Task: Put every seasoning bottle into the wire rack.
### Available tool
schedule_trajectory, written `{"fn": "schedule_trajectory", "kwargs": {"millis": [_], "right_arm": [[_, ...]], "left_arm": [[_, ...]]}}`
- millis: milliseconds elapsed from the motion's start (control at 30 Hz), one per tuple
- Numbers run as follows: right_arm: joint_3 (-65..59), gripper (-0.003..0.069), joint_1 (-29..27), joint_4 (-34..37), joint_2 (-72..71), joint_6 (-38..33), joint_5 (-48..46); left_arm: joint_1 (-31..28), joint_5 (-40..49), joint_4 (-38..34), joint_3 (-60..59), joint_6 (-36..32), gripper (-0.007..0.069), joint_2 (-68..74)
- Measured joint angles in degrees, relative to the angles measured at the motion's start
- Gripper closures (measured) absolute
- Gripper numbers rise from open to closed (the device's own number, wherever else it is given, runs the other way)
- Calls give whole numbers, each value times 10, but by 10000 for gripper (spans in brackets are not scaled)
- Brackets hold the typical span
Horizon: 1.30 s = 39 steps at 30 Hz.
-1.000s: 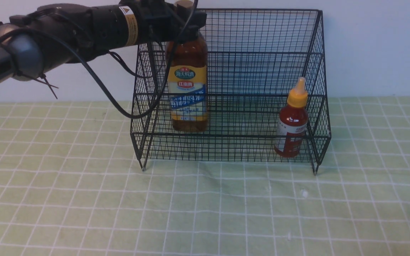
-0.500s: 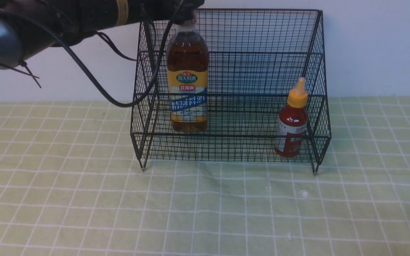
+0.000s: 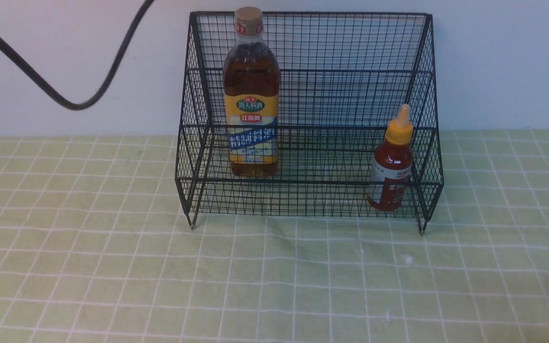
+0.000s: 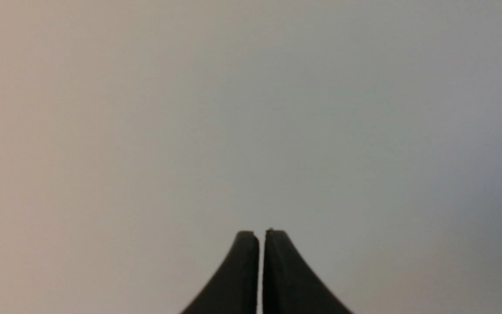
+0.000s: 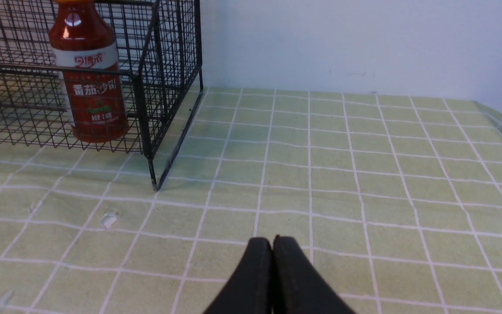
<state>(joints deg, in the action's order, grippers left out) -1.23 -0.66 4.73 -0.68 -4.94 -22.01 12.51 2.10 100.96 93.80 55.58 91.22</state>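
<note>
1. Inside the wire rack (image 3: 310, 181), toward its left side, stands the amber bottle (image 3: 251, 76); the red sauce bottle (image 3: 391, 164) leans near its right side.
2. Placing looks finished; next, probably just park both arms.
3. Left gripper (image 4: 261, 233) and right gripper (image 5: 273, 240): fingertips together, holding nothing.
4. Labels read 海天料酒, 江南黄; red one, 番茄沙司.

We see the rack (image 3: 309, 182) standing at the back of the table (image 3: 274, 286), before the wall (image 3: 508, 62), with table surface in front and to either side. Inside it, near its left end, we have the large bottle (image 3: 251, 105); near its right end stands the sauce bottle (image 3: 391, 162), a little further forward. The two bottles are well apart, with wire mesh behind them.
</note>
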Motion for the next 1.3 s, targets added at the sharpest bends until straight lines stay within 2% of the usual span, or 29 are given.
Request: {"fn": "schedule_trajectory", "kwargs": {"millis": [33,100,167,233,267,300,333,433,467,567,600,733,767,800,1033,1300], "right_arm": [[0,673,0,0,0,0,0],[0,673,0,0,0,0,0],[0,673,0,0,0,0,0],[0,673,0,0,0,0,0],[0,673,0,0,0,0,0],[0,673,0,0,0,0,0],[0,673,0,0,0,0,0],[0,673,0,0,0,0,0],[0,673,0,0,0,0,0],[0,673,0,0,0,0,0],[0,673,0,0,0,0,0],[0,673,0,0,0,0,0],[0,673,0,0,0,0,0],[0,673,0,0,0,0,0],[0,673,0,0,0,0,0],[0,673,0,0,0,0,0]], "left_arm": [[0,7,-1,0,0,631,0],[0,95,-12,0,-82,631,-7],[0,141,-36,0,-110,630,-8],[0,243,-134,0,-170,617,-8],[0,260,-144,0,-175,616,-8],[0,293,-186,0,-204,612,-8],[0,368,-307,0,-261,607,-8],[-2,461,-464,0,-324,607,-8],[-2,507,-554,0,-352,607,-9],[-2,544,-698,0,-397,607,-17],[-2,550,-773,0,-421,607,-28],[-1,545,-920,0,-479,607,-76],[-1,544,-933,0,-486,607,-83],[-1,543,-984,0,-514,607,-117],[-1,544,-1095,-23,-556,607,-232],[-1,564,-1128,-53,-569,607,-355]]}}
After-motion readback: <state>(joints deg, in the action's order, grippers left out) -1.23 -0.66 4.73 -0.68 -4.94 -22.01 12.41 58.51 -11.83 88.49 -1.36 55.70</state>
